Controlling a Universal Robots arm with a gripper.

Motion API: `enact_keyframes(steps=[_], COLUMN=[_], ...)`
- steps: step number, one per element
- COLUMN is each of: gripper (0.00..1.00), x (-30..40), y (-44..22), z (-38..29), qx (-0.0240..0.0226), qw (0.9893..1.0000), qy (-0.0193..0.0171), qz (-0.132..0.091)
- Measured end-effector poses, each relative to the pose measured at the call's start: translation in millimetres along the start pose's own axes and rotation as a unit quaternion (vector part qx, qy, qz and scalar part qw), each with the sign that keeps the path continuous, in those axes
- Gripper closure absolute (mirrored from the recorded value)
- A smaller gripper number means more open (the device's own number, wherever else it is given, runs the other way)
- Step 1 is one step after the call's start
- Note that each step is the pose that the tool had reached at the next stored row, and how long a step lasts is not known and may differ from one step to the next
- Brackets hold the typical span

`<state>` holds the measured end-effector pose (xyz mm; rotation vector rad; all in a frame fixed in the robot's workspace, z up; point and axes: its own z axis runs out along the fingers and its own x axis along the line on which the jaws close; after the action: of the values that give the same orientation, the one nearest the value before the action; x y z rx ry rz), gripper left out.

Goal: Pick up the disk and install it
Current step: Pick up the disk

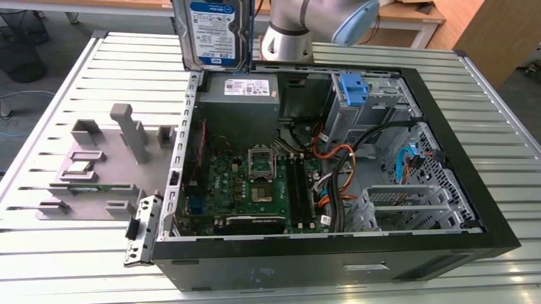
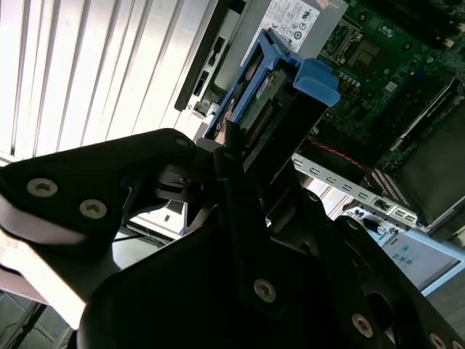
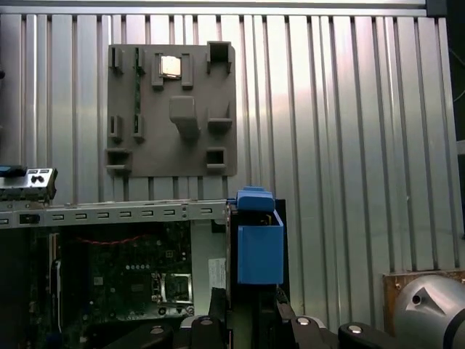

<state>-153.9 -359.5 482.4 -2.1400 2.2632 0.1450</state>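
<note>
The disk (image 1: 211,31), a silver-black drive with a blue-and-white label, hangs upright above the far corner of the open computer case (image 1: 473,209), on the exterior view's left, over the power supply. In the second wrist view my gripper (image 2: 232,142) is shut on the disk (image 2: 272,94), whose blue carrier frame and handle stick out past the black fingers (image 2: 240,189). In the first wrist view the blue carrier of the disk (image 3: 259,243) rises from the gripper (image 3: 251,309) over the case edge.
Inside the case are a grey power supply box (image 1: 241,95), a motherboard (image 1: 253,183), cables, and a metal drive cage with a fixed blue bracket (image 1: 353,88). A grey fixture plate (image 1: 93,164) with small parts lies on the slatted metal table (image 1: 68,76) beside the case.
</note>
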Motion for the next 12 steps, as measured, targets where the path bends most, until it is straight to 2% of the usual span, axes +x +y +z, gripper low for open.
enact_keyframes(steps=[12], gripper=[0.65], x=[-2.6], y=[-45.7], z=[-1.8], qx=[-0.0041], qw=[1.0], qy=[0.0002], qz=[0.0])
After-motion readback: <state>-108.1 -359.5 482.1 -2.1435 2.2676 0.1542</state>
